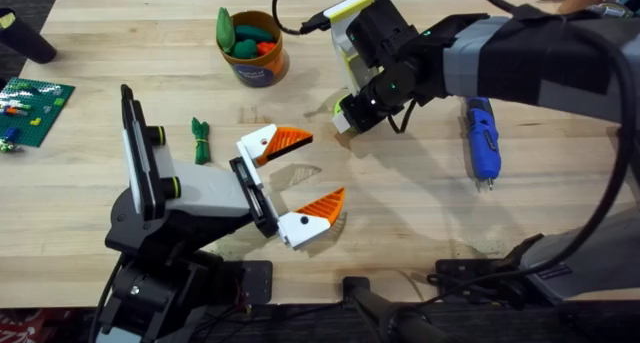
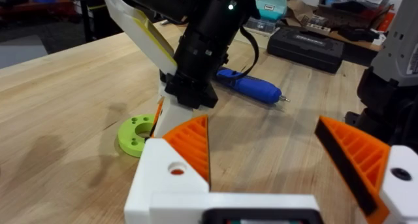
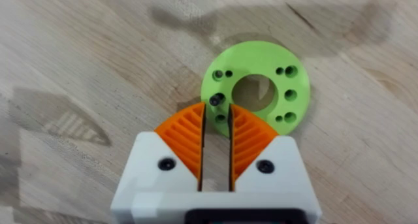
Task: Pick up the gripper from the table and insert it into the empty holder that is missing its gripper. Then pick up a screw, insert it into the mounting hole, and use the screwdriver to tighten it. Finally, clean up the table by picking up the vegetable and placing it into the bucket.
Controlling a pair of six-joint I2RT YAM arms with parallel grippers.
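Fingers [image 3: 215,129] of the right arm nearly closed over a green disc [image 3: 287,113], its near edge hidden; left fingers [image 2: 261,152] spread wide.

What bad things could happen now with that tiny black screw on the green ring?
1. The black screw is very small and sits right at the tip of the right gripper. It might slip away, roll off the green ring and get lost on the table.
2. The left gripper waits with its fingers open, close to the right arm. If either one moves carelessly, they could bump.
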